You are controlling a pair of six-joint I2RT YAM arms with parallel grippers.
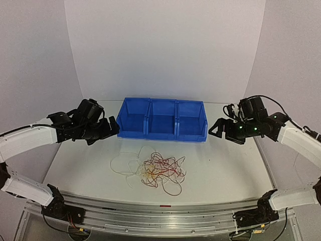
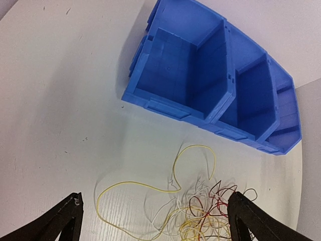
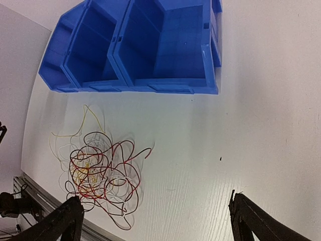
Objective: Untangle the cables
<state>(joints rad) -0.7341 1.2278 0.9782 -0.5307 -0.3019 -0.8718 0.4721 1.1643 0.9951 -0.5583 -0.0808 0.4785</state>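
Tangle first: in the top view the cables point(image 1: 159, 171) lie as one loose knot of red, white and yellow-tan loops at centre frame, just below the blue bins point(image 1: 163, 131) and not touching them. The left gripper point(image 1: 111, 128) hangs at mid-left and the right gripper point(image 1: 214, 128) at mid-right. Both are above the table point(image 1: 225, 165), well apart from the heap, with jaws spread wide and nothing in them.

Left wrist view: the fingers frame the bottom corners, wide apart. A yellow strand point(image 2: 128, 183) strays out of the heap toward the lower left, clear of the rest. It looks the best first pick. Pinch it where it runs alone and draw it out low and slowly. The other arm could pin the knot so that the whole heap does not drag along.

Right wrist view: the knot sits at lower left, red loops lying over white and yellow, with the open jaws at the bottom edge.

The tabletop is white, with a faint grain, and looks smooth enough for thin wire to slide. Plain white panels point(image 1: 165, 45) close the scene behind the bins, and an aluminium rail point(image 1: 160, 216) crosses the bottom of the top view.
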